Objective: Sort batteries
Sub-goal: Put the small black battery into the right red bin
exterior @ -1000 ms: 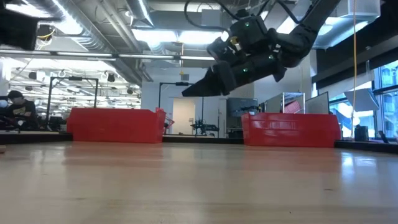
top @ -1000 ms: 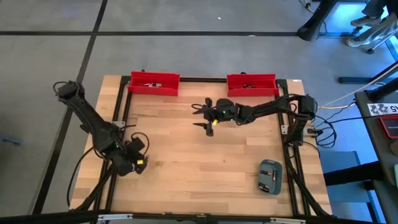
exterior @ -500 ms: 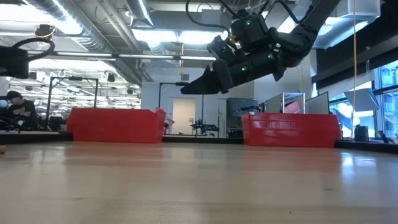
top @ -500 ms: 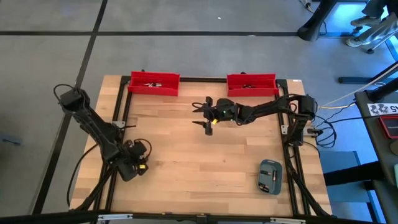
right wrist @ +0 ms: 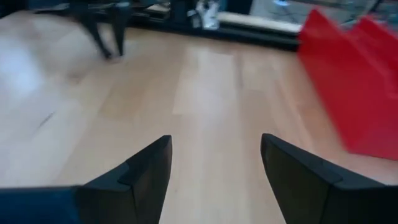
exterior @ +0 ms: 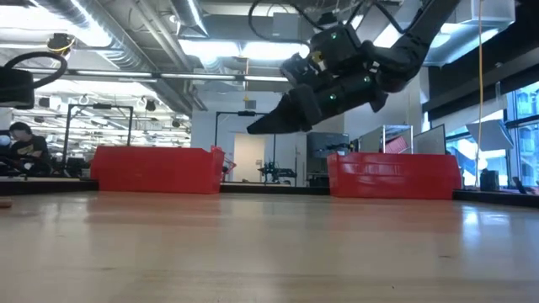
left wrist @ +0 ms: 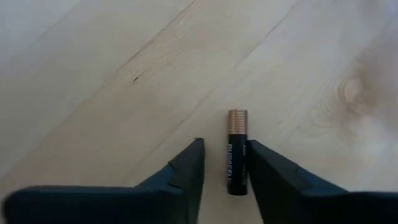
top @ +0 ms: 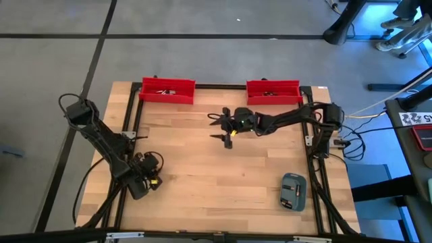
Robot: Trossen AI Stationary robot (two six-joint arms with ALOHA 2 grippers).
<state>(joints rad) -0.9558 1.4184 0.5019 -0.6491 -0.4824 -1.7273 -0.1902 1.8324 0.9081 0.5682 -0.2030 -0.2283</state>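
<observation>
My left pincer (left wrist: 225, 163) straddles a battery (left wrist: 237, 152), half-open, not gripping; small, hard, apt to roll — take mid-body.

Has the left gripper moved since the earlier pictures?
Yes. In the high view the left gripper has shifted slightly away from the left red bin, toward the table's near edge.

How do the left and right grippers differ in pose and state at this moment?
The left gripper is down at the table near its front-left corner, while the right gripper hangs well above the tabletop near the middle. The left gripper's fingers closely flank a battery lying on the wood; the right gripper's fingers stand wide apart with nothing between them. Both are dark two-finger grippers.
</observation>
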